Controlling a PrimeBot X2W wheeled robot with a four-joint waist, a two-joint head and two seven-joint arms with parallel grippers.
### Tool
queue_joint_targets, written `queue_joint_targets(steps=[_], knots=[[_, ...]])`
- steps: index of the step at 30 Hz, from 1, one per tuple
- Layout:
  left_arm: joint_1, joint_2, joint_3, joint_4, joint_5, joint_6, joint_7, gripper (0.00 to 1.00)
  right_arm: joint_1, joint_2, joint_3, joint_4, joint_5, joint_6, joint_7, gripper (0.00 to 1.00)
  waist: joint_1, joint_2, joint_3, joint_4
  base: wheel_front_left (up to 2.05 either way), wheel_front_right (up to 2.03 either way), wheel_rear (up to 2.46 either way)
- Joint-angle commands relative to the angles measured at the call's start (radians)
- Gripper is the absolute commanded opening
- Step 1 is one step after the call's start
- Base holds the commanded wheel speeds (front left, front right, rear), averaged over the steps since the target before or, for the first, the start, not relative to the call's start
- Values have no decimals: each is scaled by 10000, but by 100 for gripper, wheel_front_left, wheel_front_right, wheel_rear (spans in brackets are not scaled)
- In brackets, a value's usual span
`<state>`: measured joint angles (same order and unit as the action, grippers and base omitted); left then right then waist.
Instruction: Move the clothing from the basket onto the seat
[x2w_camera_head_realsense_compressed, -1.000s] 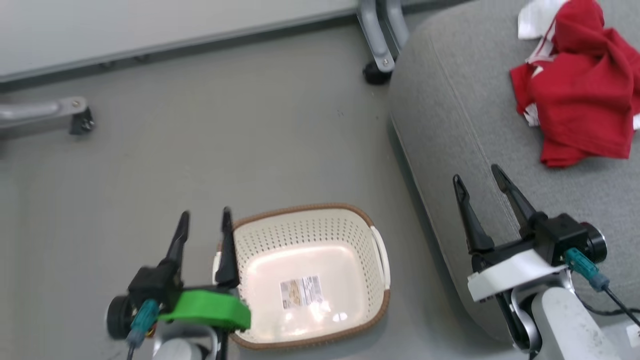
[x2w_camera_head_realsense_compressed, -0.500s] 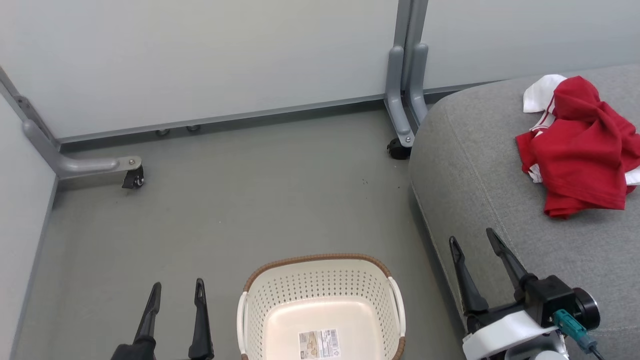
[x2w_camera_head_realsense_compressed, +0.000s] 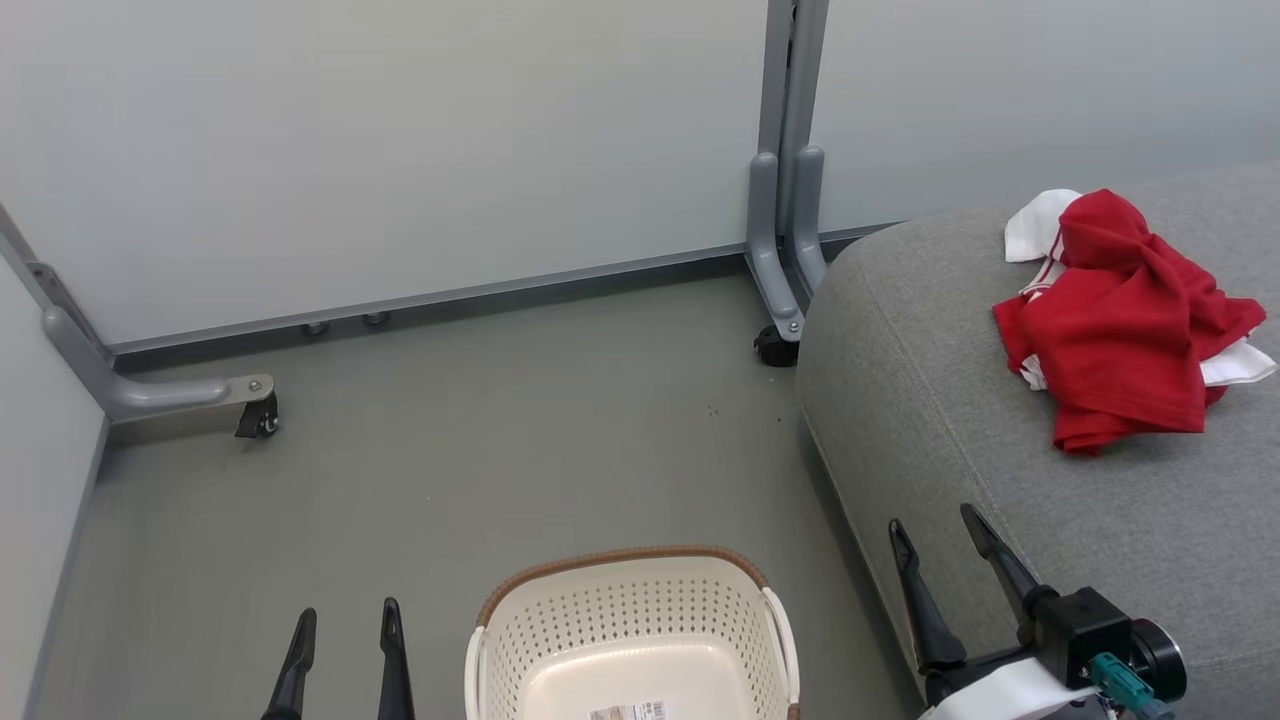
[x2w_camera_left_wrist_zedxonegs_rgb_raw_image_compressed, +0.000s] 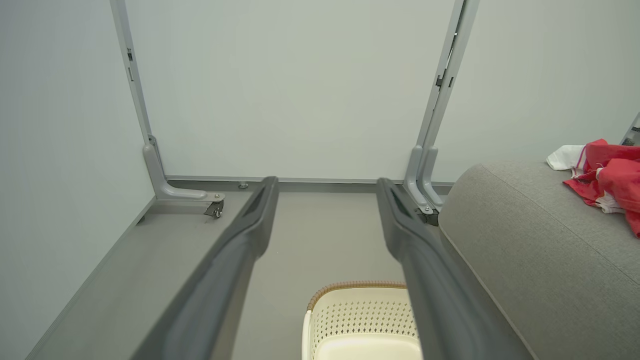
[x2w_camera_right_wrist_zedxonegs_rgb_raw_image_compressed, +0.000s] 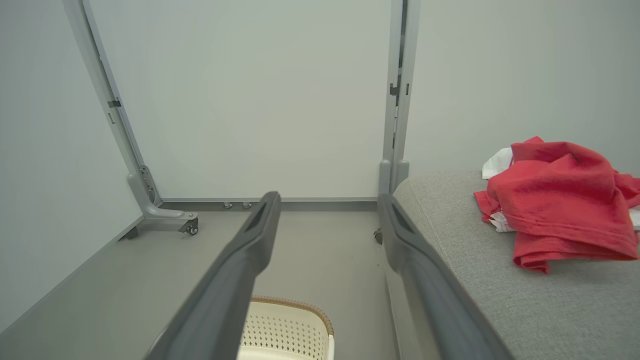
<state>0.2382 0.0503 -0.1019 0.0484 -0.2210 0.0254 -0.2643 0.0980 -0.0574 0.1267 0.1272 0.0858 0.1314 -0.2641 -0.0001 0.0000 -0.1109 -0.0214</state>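
**Operator:** What's nearest me?

**Spotter:** Your two pincers. The left pincer (x2w_camera_head_realsense_compressed: 347, 628) sits at the lower left over the floor (x2w_camera_head_realsense_compressed: 500, 450), fingers apart with nothing between them. Your right pincer (x2w_camera_head_realsense_compressed: 931, 522) is at the lower right, over the left edge of the seat (x2w_camera_head_realsense_compressed: 1100, 570), fingers likewise spread and bare.

**Operator:** And the basket?

**Spotter:** The basket (x2w_camera_head_realsense_compressed: 620, 612) stands on the floor between your pincers, just beside the left one. What you can see of its inside shows no fabric. Its near part runs off the bottom of the head view.

**Operator:** So where's the clothing?

**Spotter:** The clothing (x2w_camera_head_realsense_compressed: 1120, 330) lies bunched on the seat, ahead and to the right of your right pincer, well apart from it. It's a heap with no clear long axis, white trim poking out at the back and right side. Your right arm is the nearer one. The left would have to reach across the basket. I judge the transfer done, so you'd close that gap only to tidy the heap. Farthest off, you have the pale partition panels (x2w_camera_head_realsense_compressed: 400, 150).
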Motion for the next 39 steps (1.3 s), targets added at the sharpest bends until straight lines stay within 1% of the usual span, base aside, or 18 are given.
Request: queue_joint_targets(steps=[1, 7, 15, 17, 18, 22, 32, 39], knots=[[215, 7, 20, 40, -17, -11, 1, 100, 147, 2, 5, 40, -42, -14, -4, 100, 1, 0, -58, -56, 0, 0, 0], [238, 8, -67, 122, -99, -66, 1, 100, 226, 20, 166, 54, -107, -14, -4, 100, 1, 0, -87, -116, 0, 0, 0], [191, 9, -129, 108, -111, -108, 1, 100, 194, 31, 37, 29, -83, -14, -4, 100, 1, 0, 14, -160, 0, 0, 0], [186, 7, -153, 147, 122, -114, 1, 100, 207, 35, 0, 40, -40, -14, -4, 100, 1, 0, 11, -157, 0, 0, 0], [121, -4, -161, 158, 31, -88, 1, 0, 157, 54, 20, 43, -32, 2, 0, 0, 1, 0, 13, -159, 0, 0, 0], [121, -15, -218, 469, -2, -92, 16, 0, 282, 65, 29, 315, 112, 2, 9, 0, 1, 0, 19, -157, 0, 0, 0], [-374, 86, -9, 641, -2035, -278, 437, 0, -48, -57, -158, 406, 2348, 0, 409, 0, 1, 0, 110, -127, 0, 0, 0], [-699, 141, 125, 803, -3256, -412, 701, 0, -264, -117, -284, 486, 3683, 0, 659, 0, 1, 0, 171, -107, 0, 0, 0]])
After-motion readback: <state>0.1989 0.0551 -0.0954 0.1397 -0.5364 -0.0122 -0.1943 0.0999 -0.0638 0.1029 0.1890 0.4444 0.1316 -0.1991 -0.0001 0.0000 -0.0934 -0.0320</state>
